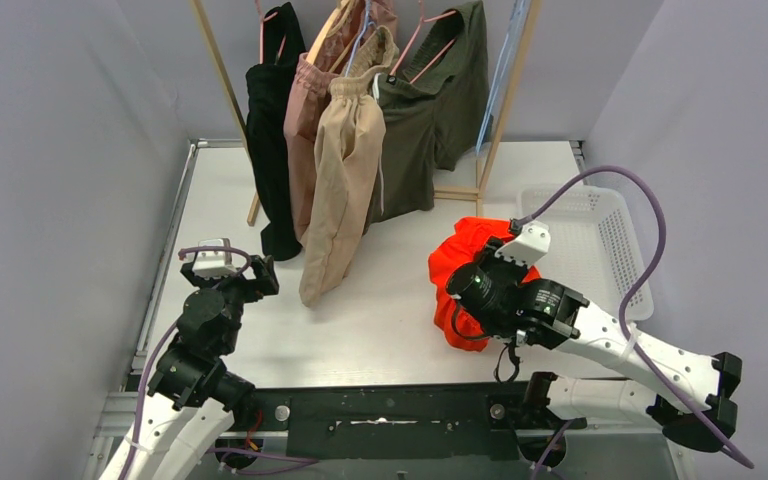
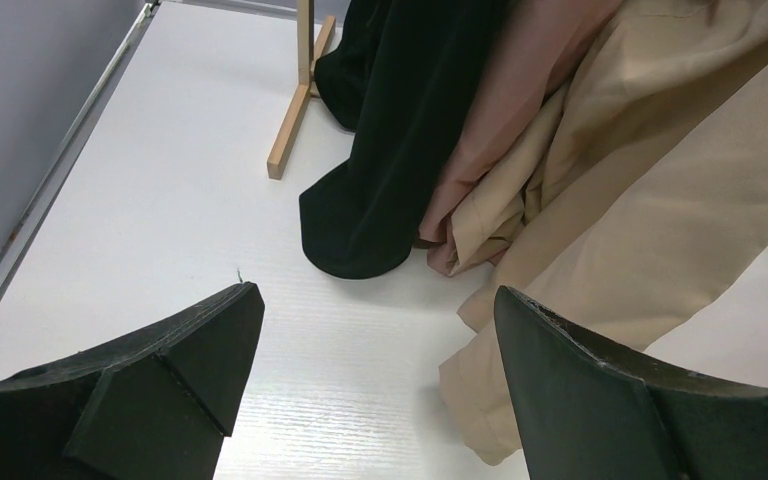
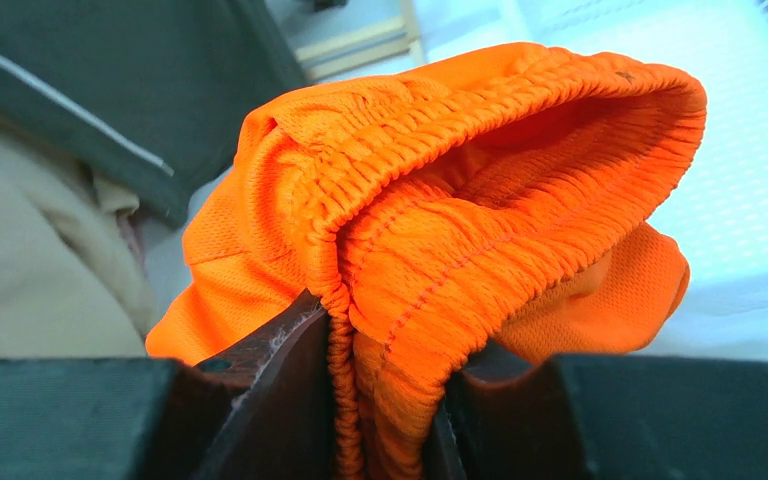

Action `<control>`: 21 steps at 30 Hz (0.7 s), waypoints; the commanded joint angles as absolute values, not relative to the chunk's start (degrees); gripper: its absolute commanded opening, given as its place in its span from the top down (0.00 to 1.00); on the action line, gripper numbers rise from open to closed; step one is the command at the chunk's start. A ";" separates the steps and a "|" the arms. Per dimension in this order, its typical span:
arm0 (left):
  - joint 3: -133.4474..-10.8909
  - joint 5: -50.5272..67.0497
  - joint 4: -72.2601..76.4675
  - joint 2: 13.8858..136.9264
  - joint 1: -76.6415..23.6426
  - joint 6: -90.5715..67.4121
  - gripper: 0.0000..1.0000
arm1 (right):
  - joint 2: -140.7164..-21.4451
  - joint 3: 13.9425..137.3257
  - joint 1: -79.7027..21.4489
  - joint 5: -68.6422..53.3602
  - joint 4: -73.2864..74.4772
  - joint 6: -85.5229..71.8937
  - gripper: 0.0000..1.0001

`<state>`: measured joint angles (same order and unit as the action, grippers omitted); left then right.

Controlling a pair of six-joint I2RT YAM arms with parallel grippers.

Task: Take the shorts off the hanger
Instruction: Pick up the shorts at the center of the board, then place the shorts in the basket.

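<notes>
Pinching bright orange mesh shorts (image 1: pixel 458 258) by the waistband, the right gripper (image 3: pixel 385 355) hangs just left of a white plastic basket (image 1: pixel 615 250); left gripper (image 2: pixel 377 305) gapes empty.

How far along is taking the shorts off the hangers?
Done: the orange shorts are off the rack. In hand: the right pincer clamps their waistband near the white basket. Left: black, pink, beige and olive garments hang there; the left pincer is open.
</notes>
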<state>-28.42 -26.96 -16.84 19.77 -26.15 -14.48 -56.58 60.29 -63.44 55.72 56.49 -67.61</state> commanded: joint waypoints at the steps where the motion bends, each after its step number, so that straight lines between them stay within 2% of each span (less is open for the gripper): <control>1: -28.65 -26.28 -13.36 20.12 -26.19 -14.41 0.13 | -57.47 67.27 -61.09 66.78 62.18 -66.11 1.00; 4: -28.57 -26.28 -13.28 20.25 -26.19 -14.34 0.13 | -57.83 70.80 -57.07 69.13 65.40 -65.71 1.00; 7: -28.56 -26.21 -13.27 20.60 -26.18 -14.33 0.13 | -57.19 71.89 -49.84 68.22 62.33 -59.23 1.00; 10: -28.52 -26.06 -13.10 20.95 -26.19 -14.28 0.13 | -56.26 69.76 -37.50 51.92 46.84 -41.38 1.00; 12: -28.56 -25.97 -13.08 21.24 -26.19 -14.24 0.13 | -56.95 70.25 -29.17 42.80 43.46 -38.80 1.00; 17: -28.64 -26.06 -13.27 21.65 -26.19 -14.11 0.13 | -60.90 71.99 -14.12 33.50 39.69 -35.78 1.00; 21: -28.71 -25.39 -13.26 22.06 -26.19 -13.82 0.13 | -63.64 77.71 -4.99 31.98 41.04 -34.55 1.00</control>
<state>-28.25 -26.70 -16.67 21.63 -26.15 -14.41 -62.43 70.63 -11.55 36.03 46.30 -39.29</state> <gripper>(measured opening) 0.868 0.249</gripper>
